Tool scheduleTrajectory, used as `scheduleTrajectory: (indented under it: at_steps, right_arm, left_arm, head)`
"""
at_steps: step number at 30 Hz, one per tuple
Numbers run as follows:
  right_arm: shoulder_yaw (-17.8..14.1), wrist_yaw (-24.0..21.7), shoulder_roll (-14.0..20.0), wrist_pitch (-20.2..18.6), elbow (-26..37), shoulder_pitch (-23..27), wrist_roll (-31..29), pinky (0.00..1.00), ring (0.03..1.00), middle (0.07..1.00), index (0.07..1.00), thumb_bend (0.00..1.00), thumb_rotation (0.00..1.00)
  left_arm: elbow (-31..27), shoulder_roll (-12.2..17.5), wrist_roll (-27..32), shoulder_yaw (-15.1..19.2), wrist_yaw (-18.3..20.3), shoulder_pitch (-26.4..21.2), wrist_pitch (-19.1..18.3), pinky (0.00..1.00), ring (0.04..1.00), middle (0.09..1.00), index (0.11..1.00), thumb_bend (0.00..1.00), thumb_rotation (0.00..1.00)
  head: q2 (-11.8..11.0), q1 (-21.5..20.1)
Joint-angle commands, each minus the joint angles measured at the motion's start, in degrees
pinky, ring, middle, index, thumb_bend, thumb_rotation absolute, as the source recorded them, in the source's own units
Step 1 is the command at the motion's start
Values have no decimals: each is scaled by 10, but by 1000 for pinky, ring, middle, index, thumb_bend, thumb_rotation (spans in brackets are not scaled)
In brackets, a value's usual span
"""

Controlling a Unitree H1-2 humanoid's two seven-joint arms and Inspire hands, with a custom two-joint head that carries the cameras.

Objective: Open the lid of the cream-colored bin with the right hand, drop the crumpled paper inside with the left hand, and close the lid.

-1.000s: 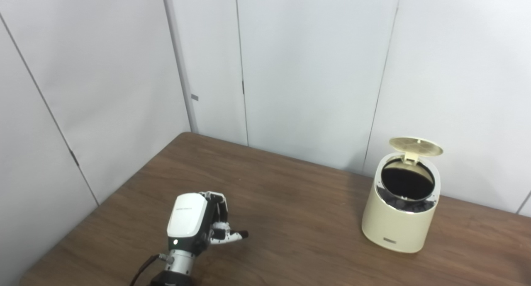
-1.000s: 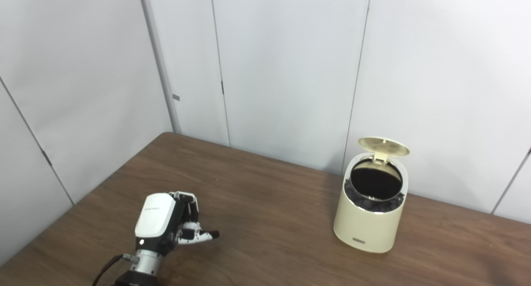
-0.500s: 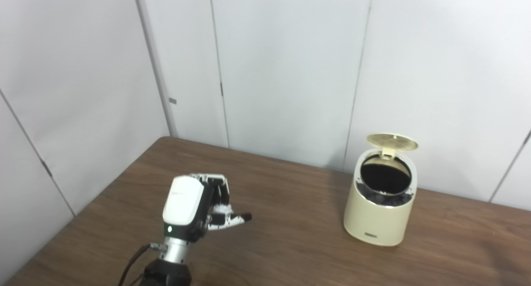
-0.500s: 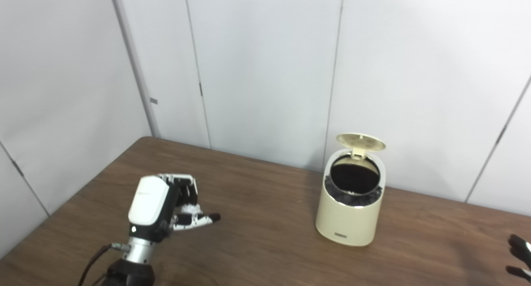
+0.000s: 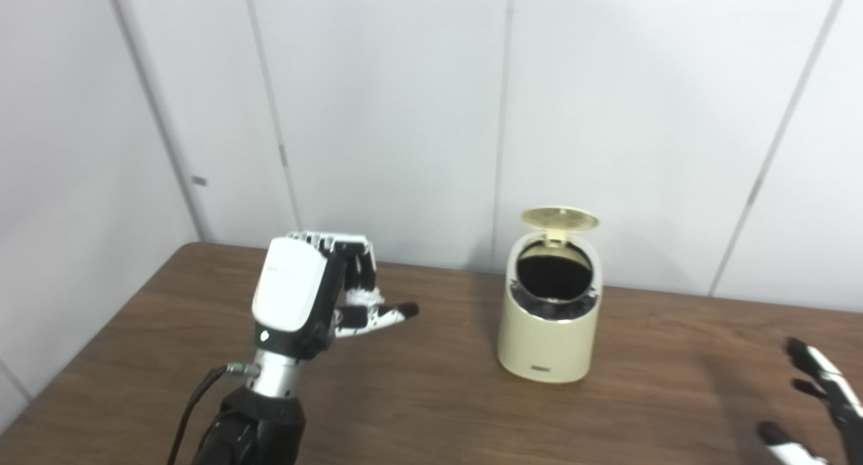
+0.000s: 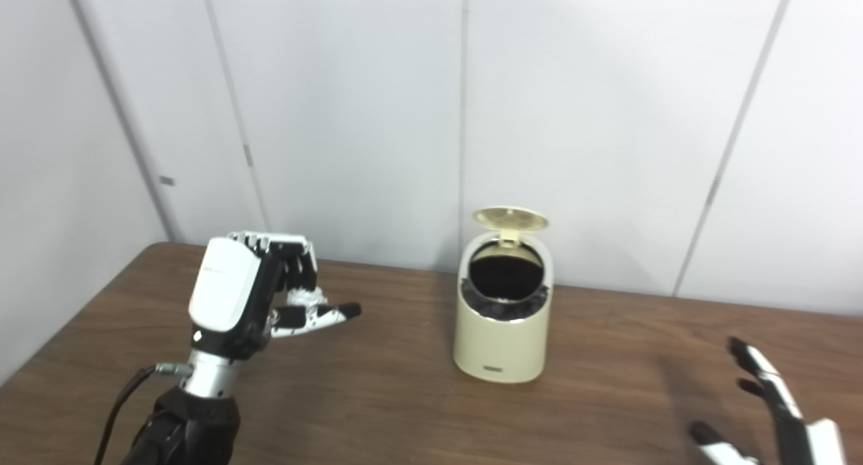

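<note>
lid (image 5: 559, 218) already up on the cream bin (image 5: 549, 330) mid-table; left hand (image 5: 317, 296) clutches the crumpled paper (image 5: 359, 298) well left of it — next, carry it over the opening. right hand (image 6: 775, 411) spread, empty.

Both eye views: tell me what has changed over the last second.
The camera has swung right, shifting the whole scene. The left hand has risen off the table, still shut on the paper. The right hand has come into view, open. The bin stays put, its lid still up.
</note>
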State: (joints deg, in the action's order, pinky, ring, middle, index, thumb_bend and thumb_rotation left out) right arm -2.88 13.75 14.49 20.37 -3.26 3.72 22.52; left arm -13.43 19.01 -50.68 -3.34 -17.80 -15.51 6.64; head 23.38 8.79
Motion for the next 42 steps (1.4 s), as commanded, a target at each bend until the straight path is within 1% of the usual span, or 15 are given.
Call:
scheduleTrajectory:
  at_steps: [1, 7, 14, 16, 18, 20, 23, 28, 34, 35, 39, 42]
  right_arm:
    - [29, 14, -68, -3, -3, -19, 5, 741, 840, 846, 851, 748, 783]
    - [36, 6, -86, -30, 15, -21, 14, 750, 844, 855, 852, 743, 753]
    - [46, 5, -106, -56, 24, -21, 18, 765, 844, 857, 842, 745, 711]
    - [50, 10, -111, -60, 23, -20, 27, 754, 839, 856, 841, 746, 712]
    - [54, 15, -115, -60, 20, -19, 34, 737, 830, 850, 835, 747, 718]
    - [56, 16, -121, -61, 17, -19, 35, 738, 830, 851, 837, 753, 712]
    - [58, 17, -127, -59, 12, -18, 34, 746, 837, 859, 846, 755, 715]
    - [64, 23, -133, -44, -3, -15, 29, 762, 851, 871, 854, 762, 711]
    - [71, 33, -137, -46, -7, -14, 38, 779, 858, 872, 846, 750, 699]
    - [73, 36, -137, -46, -8, -13, 39, 777, 857, 871, 845, 753, 700]
    - [78, 39, -142, -51, -8, -15, 38, 792, 863, 877, 850, 762, 691]
    - [80, 46, -147, -50, -12, -15, 42, 769, 855, 870, 843, 791, 706]
  left_arm:
    - [-12, -1, -6, -1, 0, -37, 4, 38, 72, 123, 135, 680, 0]
    - [17, -21, -12, -19, 2, -75, 20, 33, 68, 121, 134, 651, 0]
    - [52, -42, -9, -37, -9, -101, 38, 35, 72, 125, 140, 639, 0]
    - [63, -42, -21, -42, -22, -107, 50, 35, 73, 126, 142, 638, 0]
    - [77, -41, -44, -52, -41, -112, 60, 33, 72, 125, 144, 626, 0]
    - [90, -43, -53, -60, -55, -118, 70, 30, 69, 122, 141, 612, 0]
    - [104, -44, -60, -70, -68, -124, 79, 29, 69, 122, 140, 607, 0]
    - [134, -49, -72, -88, -84, -139, 89, 30, 68, 122, 150, 597, 0]
    - [177, -53, -74, -103, -106, -149, 98, 37, 73, 127, 153, 629, 0]
    - [182, -53, -74, -104, -110, -150, 99, 38, 74, 128, 153, 648, 0]
    - [226, -57, -79, -115, -140, -159, 108, 39, 74, 127, 152, 689, 0]
    - [259, -58, -86, -126, -166, -168, 114, 39, 73, 124, 147, 669, 0]
  head:
    - [-1, -17]
    - [-5, -47]
    - [-13, -76]
    - [-15, -91]
    - [-16, -98]
    - [-17, -102]
    - [-19, -110]
    - [-22, -121]
    - [-20, -134]
    - [-20, -134]
    - [-22, -144]
    - [-25, -153]
